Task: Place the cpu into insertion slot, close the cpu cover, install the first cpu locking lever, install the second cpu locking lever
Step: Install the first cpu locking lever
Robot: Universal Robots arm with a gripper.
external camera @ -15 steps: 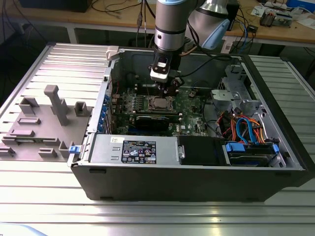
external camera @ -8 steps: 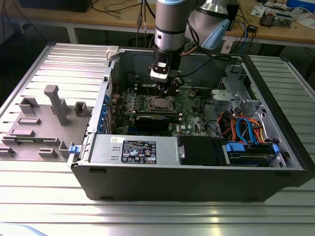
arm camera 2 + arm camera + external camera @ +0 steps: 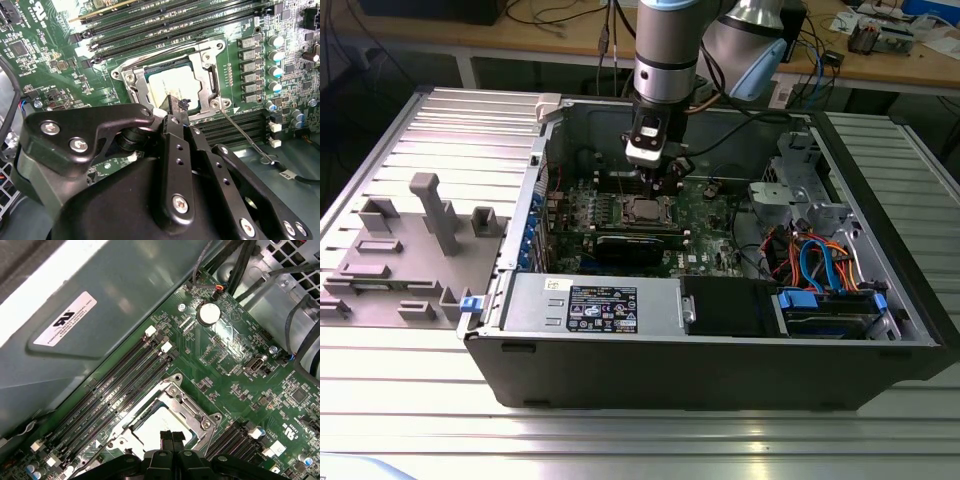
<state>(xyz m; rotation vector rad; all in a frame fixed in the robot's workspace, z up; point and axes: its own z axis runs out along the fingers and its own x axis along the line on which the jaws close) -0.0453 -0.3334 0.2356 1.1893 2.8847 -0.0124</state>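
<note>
The cpu (image 3: 172,85) lies, seemingly untouched, just beneath the gripper (image 3: 178,107).

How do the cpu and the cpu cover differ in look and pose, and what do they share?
The cpu is a solid pale square; the cpu cover is a darker metal frame with a square opening. The cpu sits in the middle; the cpu cover lies around its edges. Both look metallic and lie flat on the green motherboard.

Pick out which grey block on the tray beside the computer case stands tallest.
The T-topped post: it rises well above the squat blocks on either side of it.
</note>
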